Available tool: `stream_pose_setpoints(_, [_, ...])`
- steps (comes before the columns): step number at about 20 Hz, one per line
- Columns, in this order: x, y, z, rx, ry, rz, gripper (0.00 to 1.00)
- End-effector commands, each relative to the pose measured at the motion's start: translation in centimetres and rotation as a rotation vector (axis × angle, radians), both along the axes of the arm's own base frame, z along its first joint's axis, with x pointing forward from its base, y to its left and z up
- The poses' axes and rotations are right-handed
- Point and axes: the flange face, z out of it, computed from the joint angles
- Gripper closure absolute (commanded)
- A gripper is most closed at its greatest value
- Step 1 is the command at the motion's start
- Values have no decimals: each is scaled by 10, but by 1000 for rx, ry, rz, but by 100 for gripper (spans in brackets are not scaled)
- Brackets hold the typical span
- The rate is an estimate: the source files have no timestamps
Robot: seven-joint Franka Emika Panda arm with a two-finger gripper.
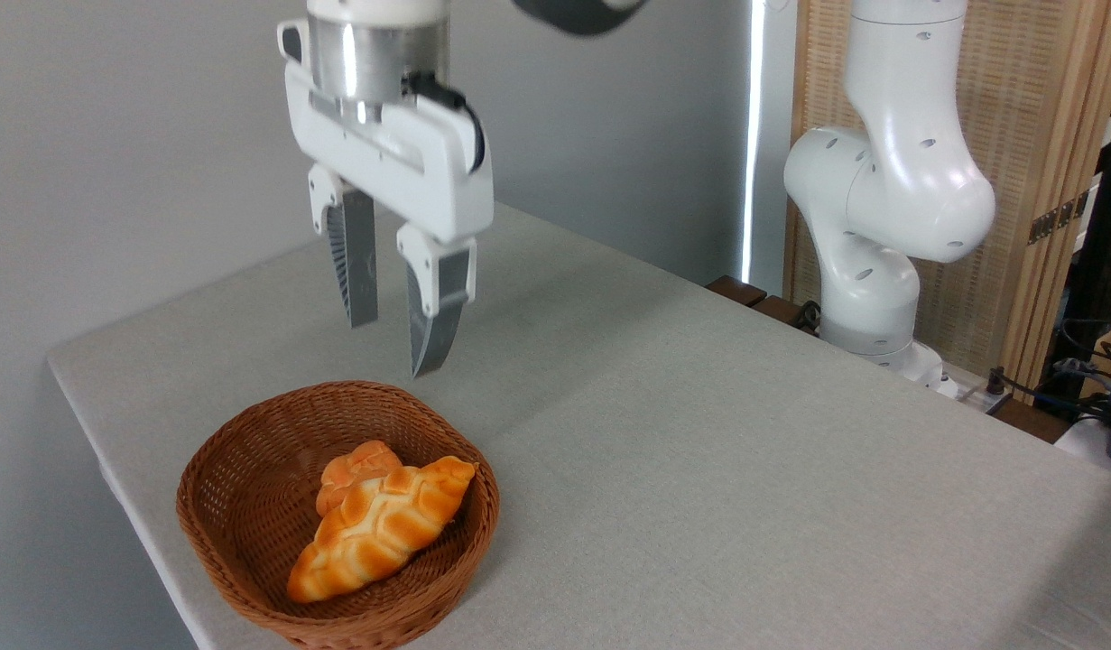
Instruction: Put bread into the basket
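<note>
Wicker basket (248, 469) holds the bread (381, 529) beside a small bun (356, 468); with the gripper (400, 348) empty, fingers parted, well above, you risk only bumping the rim on descent.

The white Panda arm (880, 181) holds its end effector (394, 338) pointing downward, fingers (433, 307) parted and gripping nothing.

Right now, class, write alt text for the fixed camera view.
A braided golden bread lies in a brown wicker basket, partly over a small round bun. The white robot gripper hangs open and empty above the grey table.
</note>
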Motion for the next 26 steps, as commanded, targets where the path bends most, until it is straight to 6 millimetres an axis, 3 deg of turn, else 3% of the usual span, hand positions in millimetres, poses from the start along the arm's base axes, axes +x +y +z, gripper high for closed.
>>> stream_pose_setpoints(1, [-5, -6, 15, -16, 53, 75, 0])
stream_pose_setpoints(6, [-10, -30, 11, -10, 90, 70, 0])
stream_pose_setpoints(14, [-9, -26, -19, 58, 147, 17, 0])
stream_pose_setpoints(26, [-10, -20, -19, 71, 150, 16, 0])
